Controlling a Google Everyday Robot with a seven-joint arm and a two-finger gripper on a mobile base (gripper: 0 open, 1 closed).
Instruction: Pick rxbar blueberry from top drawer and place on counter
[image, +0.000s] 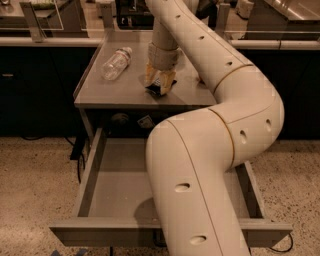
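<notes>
My gripper (159, 84) hangs over the middle of the counter (125, 92), its tan fingers (149, 75) pointing down. They are opening around the rxbar blueberry (156, 88), a small dark navy bar at or just above the counter surface. The top drawer (120, 190) stands pulled out below the counter; the part of it that I can see holds nothing, and my white arm (200, 165) hides its middle and right.
A clear plastic bottle (116, 63) lies on its side at the counter's back left. Dark cabinets flank the counter on both sides. A rail and more counters run behind. Speckled floor lies left and right of the drawer.
</notes>
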